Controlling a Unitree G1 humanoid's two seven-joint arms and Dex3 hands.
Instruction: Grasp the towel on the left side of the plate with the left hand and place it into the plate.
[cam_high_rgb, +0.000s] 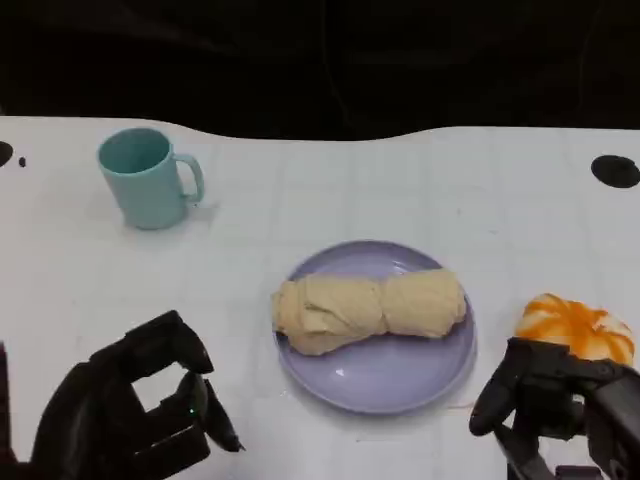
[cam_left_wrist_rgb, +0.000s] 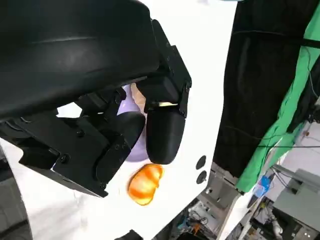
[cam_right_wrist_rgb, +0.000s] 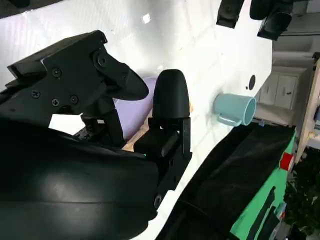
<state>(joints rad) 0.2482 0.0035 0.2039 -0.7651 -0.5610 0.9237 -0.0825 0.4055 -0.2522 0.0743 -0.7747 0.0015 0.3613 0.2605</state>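
One white tabletop (cam_high_rgb: 300, 200), bearing at its middle a round lilac plate (cam_high_rgb: 400, 380) with a rolled, knotted cream cloth towel (cam_high_rgb: 365, 305) lying inside it across the rim-to-rim width. Two black robot hands at the near edge, left hand (cam_high_rgb: 135, 410) and right hand (cam_high_rgb: 550, 400), both empty, the left's fingers closed, the right's slightly parted, apart from the plate. One teal ceramic mug (cam_high_rgb: 150, 178) far left, handle toward the plate; one orange-and-white rounded object (cam_high_rgb: 577, 327) just beyond the right hand.

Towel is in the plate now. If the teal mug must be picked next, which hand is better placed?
Left, probably. The teal ceramic mug stands at the table's far left, on the side of the empty left hand. The right hand waits beside the orange round object.
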